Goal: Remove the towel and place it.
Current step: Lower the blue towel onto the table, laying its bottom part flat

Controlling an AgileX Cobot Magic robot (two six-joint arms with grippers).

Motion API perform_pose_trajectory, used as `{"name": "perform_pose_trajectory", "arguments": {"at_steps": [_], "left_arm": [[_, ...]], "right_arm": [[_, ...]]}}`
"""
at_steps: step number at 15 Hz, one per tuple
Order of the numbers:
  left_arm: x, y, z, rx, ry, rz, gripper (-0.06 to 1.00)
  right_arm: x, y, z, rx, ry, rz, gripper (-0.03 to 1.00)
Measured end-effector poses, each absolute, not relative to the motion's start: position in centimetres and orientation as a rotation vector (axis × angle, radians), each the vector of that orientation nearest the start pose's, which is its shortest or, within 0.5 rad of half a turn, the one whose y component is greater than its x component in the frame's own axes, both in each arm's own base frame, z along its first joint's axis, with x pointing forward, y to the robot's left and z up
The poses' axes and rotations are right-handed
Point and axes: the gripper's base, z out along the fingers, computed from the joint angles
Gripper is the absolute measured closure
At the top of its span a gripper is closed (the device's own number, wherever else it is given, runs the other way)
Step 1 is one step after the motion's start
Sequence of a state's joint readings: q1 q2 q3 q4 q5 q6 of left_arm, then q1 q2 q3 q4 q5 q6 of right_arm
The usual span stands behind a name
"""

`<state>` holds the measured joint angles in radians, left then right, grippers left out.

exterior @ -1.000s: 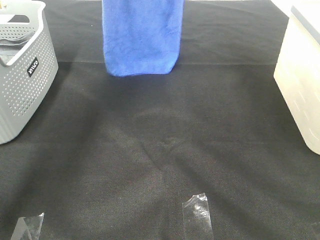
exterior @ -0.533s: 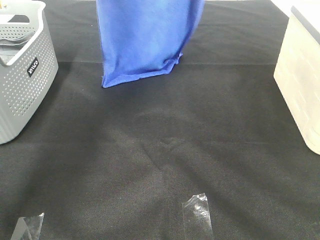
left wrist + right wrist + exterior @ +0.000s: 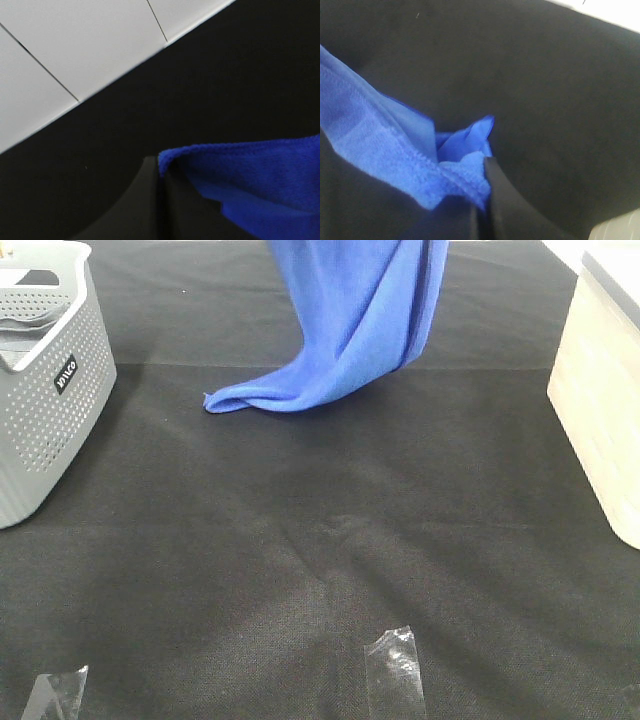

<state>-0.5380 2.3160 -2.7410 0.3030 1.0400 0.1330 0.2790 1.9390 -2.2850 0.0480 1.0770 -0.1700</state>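
Observation:
The royal-blue towel [image 3: 350, 320] hangs from above the top edge of the high view, and its lower end trails left onto the black table cloth [image 3: 320, 540]. Both grippers are out of that view. In the left wrist view my left gripper [image 3: 159, 175] is shut on a stitched edge of the towel [image 3: 250, 175]. In the right wrist view my right gripper [image 3: 482, 200] is shut on a bunched corner of the towel [image 3: 395, 150]. The white tag does not show.
A grey perforated basket [image 3: 45, 380] stands at the left edge. A cream bin [image 3: 605, 390] stands at the right edge. Clear tape strips [image 3: 395, 665] lie near the front. White floor tiles [image 3: 75, 50] show beyond the table.
The hanging towel has swung to the right and come lower. Its bottom end has settled onto the table and now trails out to the left.

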Motion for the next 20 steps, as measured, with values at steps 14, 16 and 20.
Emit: {"name": "perform_pose_trajectory", "arguments": {"at_steps": [14,16,20], "left_arm": [[32.6,-18.9,45.3,0.575,2.297,-0.218,0.94],[29.8,-17.5,44.8,0.589,2.35,-0.23,0.94],[25.0,-14.9,43.0,0.626,2.429,-0.238,0.94]], "right_arm": [[30.5,11.2,44.7,-0.564,2.361,0.397,0.94],[28.9,11.2,44.3,-0.563,2.379,0.459,0.94],[27.1,11.7,41.3,-0.587,2.481,0.545,0.94]]}}
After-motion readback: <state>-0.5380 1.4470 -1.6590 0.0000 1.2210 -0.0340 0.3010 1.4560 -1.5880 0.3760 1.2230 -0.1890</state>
